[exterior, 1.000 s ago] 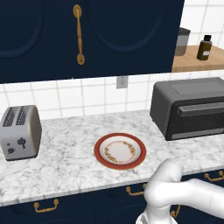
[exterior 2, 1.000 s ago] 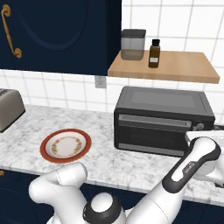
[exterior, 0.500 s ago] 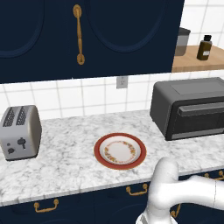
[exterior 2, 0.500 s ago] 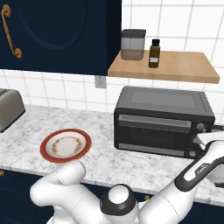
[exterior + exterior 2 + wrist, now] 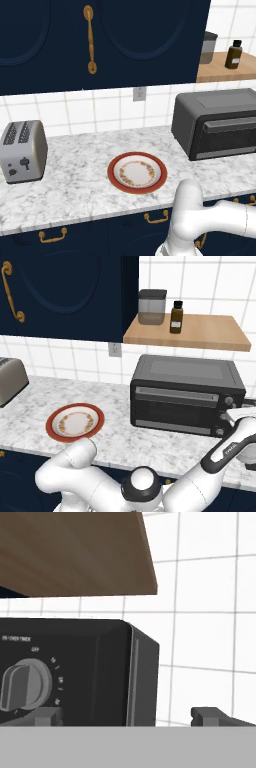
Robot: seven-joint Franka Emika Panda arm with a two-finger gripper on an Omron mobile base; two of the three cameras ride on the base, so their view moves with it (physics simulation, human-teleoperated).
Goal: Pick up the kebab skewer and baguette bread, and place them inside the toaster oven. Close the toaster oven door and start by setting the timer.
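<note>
Toaster oven (image 5: 186, 393) at counter's right end, toaster oven door (image 5: 176, 411) shut; contents hidden. Plate (image 5: 137, 172) bare, mid-counter, well apart. Gripper (image 5: 129, 716) at oven's right front corner by timer knob (image 5: 22, 684), jaws spread wide, holding nothing. Tiled wall beyond.

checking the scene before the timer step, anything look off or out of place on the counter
Nothing is spilled, tipped or damaged. The toaster oven door is shut, the plate lies flat and bare, and the silver toaster stands upright. The open gripper sits off to the right of the timer knob, not centred on it.
</note>
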